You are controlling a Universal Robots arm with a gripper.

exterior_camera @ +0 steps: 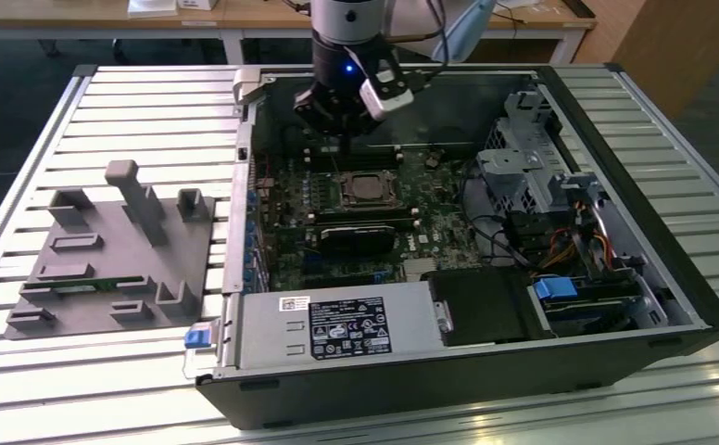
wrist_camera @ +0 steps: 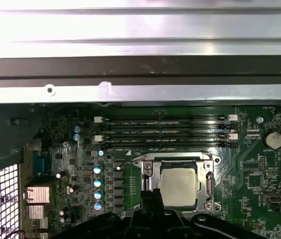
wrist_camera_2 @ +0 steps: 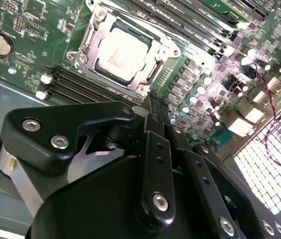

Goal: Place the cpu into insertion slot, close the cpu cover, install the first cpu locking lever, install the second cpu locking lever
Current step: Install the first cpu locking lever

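A robot arm's gripper [exterior_camera: 334, 130] is hovering inside an open computer case [exterior_camera: 656, 232], which is lying on its side on a slatted table [exterior_camera: 38, 389], apparently so that the green board [exterior_camera: 440, 199] is facing up toward the tool. The cpu [wrist_camera: 178, 185] is sitting flat in the slot [wrist_camera_2: 133, 29], and its dull silver top is showing through the window of the cover [wrist_camera: 180, 160]. The cover is lying down over the chip's edges, probably to press it onto its contacts. In both wrist views the gripper's black fingers [wrist_camera_2: 155, 144] are coming together in a narrow tip and are gripping nothing. A pinched tip like this looks better suited to nudging thin levers than to lifting parts. The tip is hanging just beside one edge of the cover, and whether it is touching the metal cannot be told. Nor can it be told whether either locking lever is latched. Memory slots [wrist_camera: 165, 132] are running alongside the socket. A grey fixture [exterior_camera: 112, 250] is standing on the table at the exterior view's left, well apart from the work, seemingly serving as a parts holder.
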